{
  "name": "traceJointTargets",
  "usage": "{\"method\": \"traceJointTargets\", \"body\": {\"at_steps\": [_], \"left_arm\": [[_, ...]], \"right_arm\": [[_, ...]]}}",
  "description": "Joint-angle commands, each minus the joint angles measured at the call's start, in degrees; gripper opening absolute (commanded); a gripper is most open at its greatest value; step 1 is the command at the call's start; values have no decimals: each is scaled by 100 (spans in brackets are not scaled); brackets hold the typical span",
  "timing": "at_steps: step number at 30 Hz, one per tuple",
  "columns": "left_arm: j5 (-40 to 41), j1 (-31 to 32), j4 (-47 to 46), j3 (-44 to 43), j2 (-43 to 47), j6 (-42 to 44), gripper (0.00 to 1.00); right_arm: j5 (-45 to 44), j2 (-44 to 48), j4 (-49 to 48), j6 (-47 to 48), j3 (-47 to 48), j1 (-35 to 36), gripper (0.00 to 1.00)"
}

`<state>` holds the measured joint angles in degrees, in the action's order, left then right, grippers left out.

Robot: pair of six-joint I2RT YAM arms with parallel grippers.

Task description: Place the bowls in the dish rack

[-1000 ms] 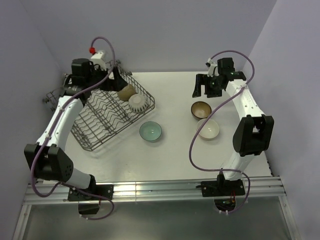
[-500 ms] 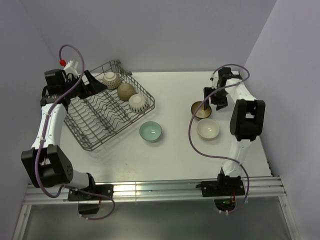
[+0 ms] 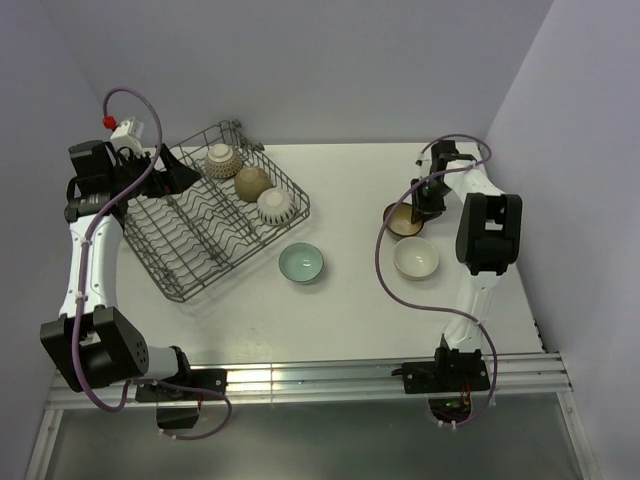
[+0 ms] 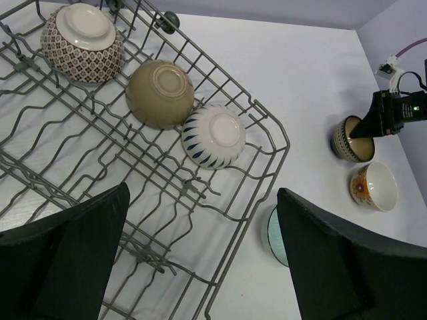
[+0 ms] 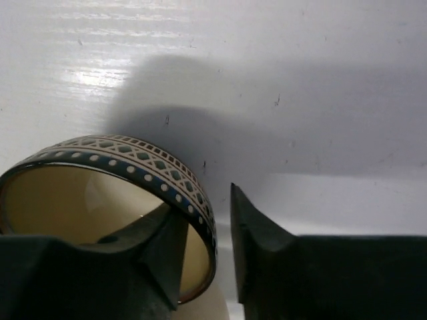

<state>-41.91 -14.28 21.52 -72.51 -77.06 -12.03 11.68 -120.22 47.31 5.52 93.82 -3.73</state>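
A white counter fills the middle of the top view. Its matt surface shows a soft sheen and faint scratches in the right wrist view. Plain pale lilac-grey walls close it in on three sides: a back wall along the far edge, a left wall and a right wall. A silver metal rail runs along the near edge, with a dull grey panel below it. The light is even and the shadows are soft.

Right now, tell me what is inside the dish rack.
The rack holds three upturned bowls in a row: a patterned bowl, a tan bowl, a white bowl. The left arm covers its left corner, so that part is unseen.
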Motion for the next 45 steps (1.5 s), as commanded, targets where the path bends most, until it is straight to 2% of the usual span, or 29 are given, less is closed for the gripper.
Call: {"method": "traceJointTargets", "body": {"at_steps": [1, 5, 8, 13, 18, 24, 26, 27, 29, 34, 39, 45], "left_arm": [[-28, -92, 116, -220, 138, 377, 97], [60, -136, 28, -193, 147, 491, 98], [43, -145, 80, -298, 138, 509, 98], [-387, -145, 274, -597, -29, 290, 98], [-695, -145, -104, -694, 68, -18, 99], [-1160, -136, -209, -1010, 50, -526, 100], [-1737, -145, -489, -888, 120, -808, 98], [-1881, -136, -1004, -766, 182, -1227, 98], [-2048, -92, -1456, -335, 409, -1634, 97], [-1716, 653, -1001, -150, 639, -1267, 99], [-1408, 1356, -1317, 482, 876, -1591, 99], [-1162, 2043, -1185, 913, 955, -1364, 100]], "right_arm": [[18, -89, -266, -77, 110, 39, 35], [106, -98, -258, -112, 241, 39, 17], [176, -80, -91, -95, 505, 47, 0], [615, 218, -20, -147, 944, 39, 0], [1528, 886, -187, -323, 1182, 47, 0], [2004, 1554, -607, -998, 1516, 302, 0], [2022, 1800, -792, -1166, 1473, 573, 0], [1996, 1879, -967, -1298, 1394, 671, 0], [2013, 2108, -1170, -1413, 1280, 1012, 0], [1935, 2337, -1637, -1633, 954, 1857, 0], [1820, 2337, -1724, -1677, 840, 2735, 0], [1627, 2425, -1830, -1616, 577, 3272, 0]]}}
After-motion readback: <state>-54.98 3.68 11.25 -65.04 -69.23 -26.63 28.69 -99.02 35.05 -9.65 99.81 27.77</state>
